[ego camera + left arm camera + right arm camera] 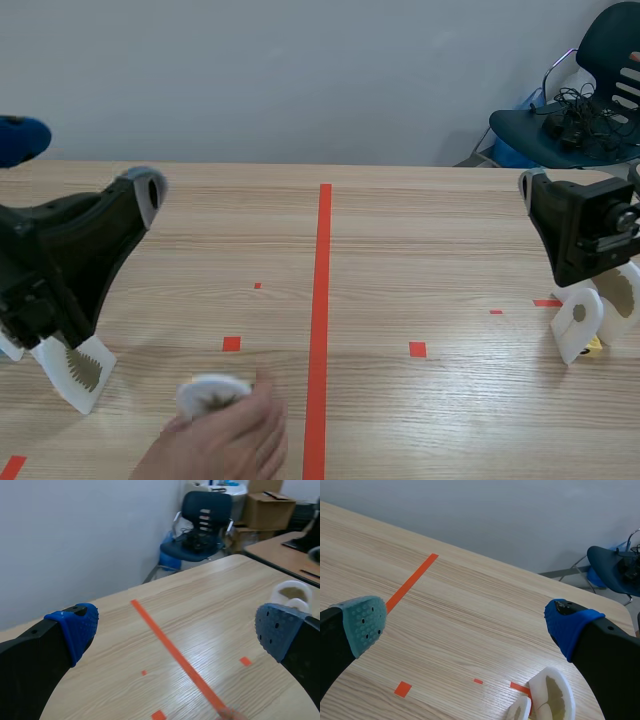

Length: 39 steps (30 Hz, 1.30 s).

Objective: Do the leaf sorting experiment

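The leaf disc (212, 393), a small white round piece with a dark leaf in it, is held in a person's hand close to the near edge, left of the long red tape line (322, 300). The hand (230, 445) has its fingers on it from the near side. It looks round to me, so I read no long axis in it, and the hand hides its near part.

It lies between my arms but far closer to my left arm (60, 265) than to my right arm (580, 225), which is well apart across the line. My left jaws are wide, the pads (75, 627) spread with nothing between them. They are lifted off the table and aimed away toward the far right corner. The disc lies below and behind where they look, so my left wrist view shows only a fingertip (230, 714) by the tape, not the disc.

I judge the pick falls to the right arm, which would need to tilt down and swing in toward the near edge once the hand is off.

Close under the left arm lies a white leaf card (80, 372). My right jaws are wide too, holding nothing, with white leaf holders (551, 696) on the table just below the blue-padded finger.
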Tool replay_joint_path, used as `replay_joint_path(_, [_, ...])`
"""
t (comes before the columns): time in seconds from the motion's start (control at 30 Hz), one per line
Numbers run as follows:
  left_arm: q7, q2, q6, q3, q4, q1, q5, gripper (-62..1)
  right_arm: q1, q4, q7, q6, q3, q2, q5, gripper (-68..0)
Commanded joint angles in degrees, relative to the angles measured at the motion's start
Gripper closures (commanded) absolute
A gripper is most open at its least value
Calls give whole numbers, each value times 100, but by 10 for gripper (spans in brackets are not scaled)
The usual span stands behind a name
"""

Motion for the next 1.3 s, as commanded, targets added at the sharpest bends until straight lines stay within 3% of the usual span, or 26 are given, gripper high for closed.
replay_joint_path(0.0, [-4,13,-46,76,-219,-44,-15,-623,81,2,103,-2,83,31,46,-679])
replay_joint_path(0.07, [251,13,-181,146,-234,-42,-15,-623,81,2,103,-2,83,31,66,-679])
replay_joint_path(0.23, [590,13,-881,243,-243,-42,-15,-623,79,2,96,-2,83,31,63,-679])
replay_joint_path(0.43, [577,-157,-813,260,-247,-111,63,-623,66,-15,-186,76,2,28,57,-679])
replay_joint_path(0.67, [501,-435,-678,260,-402,-142,70,-623,81,-348,-125,472,-570,28,-168,-679])
replay_joint_path(0.97, [380,-579,-568,258,-1036,-282,68,-623,546,-1718,1224,962,-1967,-46,-1467,-679])
replay_joint_path(1.17, [330,-573,-570,258,-1110,-334,66,-623,1534,-3126,2109,964,-2924,-581,-2354,-679])
replay_joint_path(1.27, [326,-573,-570,258,-1110,-348,66,-623,2083,-3829,2275,964,-3351,-929,-2612,-679])
